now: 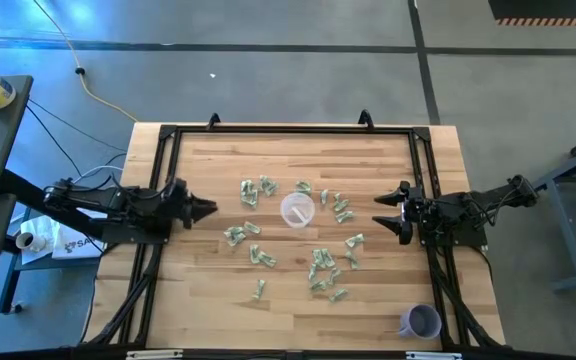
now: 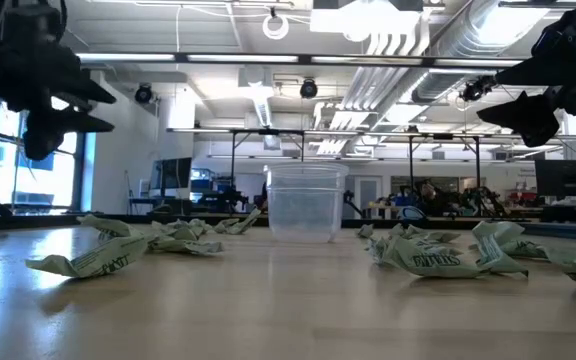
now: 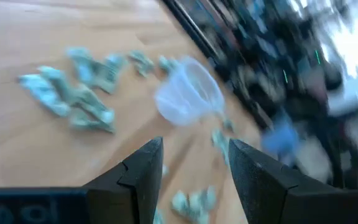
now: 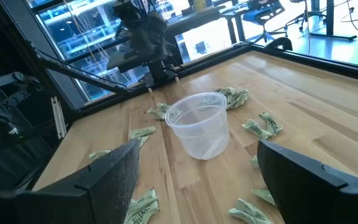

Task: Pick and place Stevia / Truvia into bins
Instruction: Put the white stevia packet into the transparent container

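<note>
- We see the clear cup [image 1: 297, 211] upright near the middle of the table [image 1: 208, 300], between the two arms, so either gripper can reach it; we judge it the bin for this task.
- The packets [image 1: 258, 256] lie crumpled on the wood all round the cup, none inside it as far as we can tell, so we judge no packet has been binned yet.
- Our left gripper [image 1: 208, 208] hangs above the table's left side, pointed at the cup, fingers [image 3: 143, 171] parted and holding nothing.
- Our right gripper [image 1: 384, 210] hangs above the right side, facing the cup, fingers [image 4: 114, 174] spread wide and empty.
- Both hang clear of the wood in the low view, well apart from any packet, which reads to us as a waiting pose before a pick.
- A purple cup [image 1: 420, 321] stands near the table's front right corner, well apart from the packets; we take it as no part of the job.
- Counts: one clear cup, one purple cup, two grippers.
- Packets: roughly two dozen by our count from above, some overlapping in clumps, so we cannot give an exact number.
- More of them lie on the right half than the left.
</note>
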`<state>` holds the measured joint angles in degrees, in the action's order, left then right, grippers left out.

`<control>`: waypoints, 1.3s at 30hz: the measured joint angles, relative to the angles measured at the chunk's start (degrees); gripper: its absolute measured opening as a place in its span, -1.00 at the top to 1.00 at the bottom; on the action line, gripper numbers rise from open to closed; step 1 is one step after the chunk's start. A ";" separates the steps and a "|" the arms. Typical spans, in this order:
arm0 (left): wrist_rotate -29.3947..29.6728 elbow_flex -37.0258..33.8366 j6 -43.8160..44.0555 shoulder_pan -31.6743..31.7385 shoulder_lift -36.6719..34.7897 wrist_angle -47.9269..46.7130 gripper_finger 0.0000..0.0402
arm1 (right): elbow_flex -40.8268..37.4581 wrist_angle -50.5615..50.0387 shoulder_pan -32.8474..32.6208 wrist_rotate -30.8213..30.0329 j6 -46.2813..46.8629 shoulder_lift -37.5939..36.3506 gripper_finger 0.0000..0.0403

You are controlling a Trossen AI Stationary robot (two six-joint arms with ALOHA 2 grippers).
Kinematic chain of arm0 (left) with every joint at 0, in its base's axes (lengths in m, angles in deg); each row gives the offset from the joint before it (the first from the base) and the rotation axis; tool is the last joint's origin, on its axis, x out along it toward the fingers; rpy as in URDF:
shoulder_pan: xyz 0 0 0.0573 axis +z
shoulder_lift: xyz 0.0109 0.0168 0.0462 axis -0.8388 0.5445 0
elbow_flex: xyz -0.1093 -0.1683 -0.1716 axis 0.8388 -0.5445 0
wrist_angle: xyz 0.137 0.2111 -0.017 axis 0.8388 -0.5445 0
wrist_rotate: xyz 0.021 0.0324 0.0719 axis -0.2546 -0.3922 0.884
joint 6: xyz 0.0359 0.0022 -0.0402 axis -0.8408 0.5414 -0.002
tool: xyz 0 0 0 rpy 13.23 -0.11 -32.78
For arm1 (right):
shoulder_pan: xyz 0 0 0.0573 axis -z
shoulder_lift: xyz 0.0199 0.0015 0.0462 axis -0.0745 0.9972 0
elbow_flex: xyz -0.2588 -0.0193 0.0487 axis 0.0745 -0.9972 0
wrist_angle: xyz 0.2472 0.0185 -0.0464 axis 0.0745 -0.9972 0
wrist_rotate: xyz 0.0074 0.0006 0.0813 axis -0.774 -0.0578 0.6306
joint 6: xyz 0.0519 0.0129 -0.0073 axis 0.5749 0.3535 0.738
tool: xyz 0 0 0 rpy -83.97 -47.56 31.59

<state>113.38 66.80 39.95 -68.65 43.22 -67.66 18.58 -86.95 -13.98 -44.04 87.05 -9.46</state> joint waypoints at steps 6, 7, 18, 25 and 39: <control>10.84 0.04 12.09 0.00 1.02 3.42 -0.08 | 0.00 0.00 -0.01 0.01 -0.02 0.00 -0.56; 11.72 0.08 13.93 0.00 0.98 4.00 -0.08 | 0.00 0.02 0.01 0.01 -0.01 0.00 -0.56; 11.98 0.09 32.25 0.00 0.97 11.90 -0.08 | -0.07 0.70 -0.01 -8.42 -11.18 0.00 -0.56; 11.49 0.09 34.33 0.00 0.97 19.70 -0.08 | -0.07 0.91 0.01 -10.83 -21.71 0.00 -0.56; 9.93 0.09 30.59 0.00 1.34 16.56 -0.08 | -0.07 42.04 0.03 -10.20 9.93 0.85 -0.56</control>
<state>123.30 66.89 70.54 -68.65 44.56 -51.11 18.51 -44.91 -13.95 -54.24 96.98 -8.61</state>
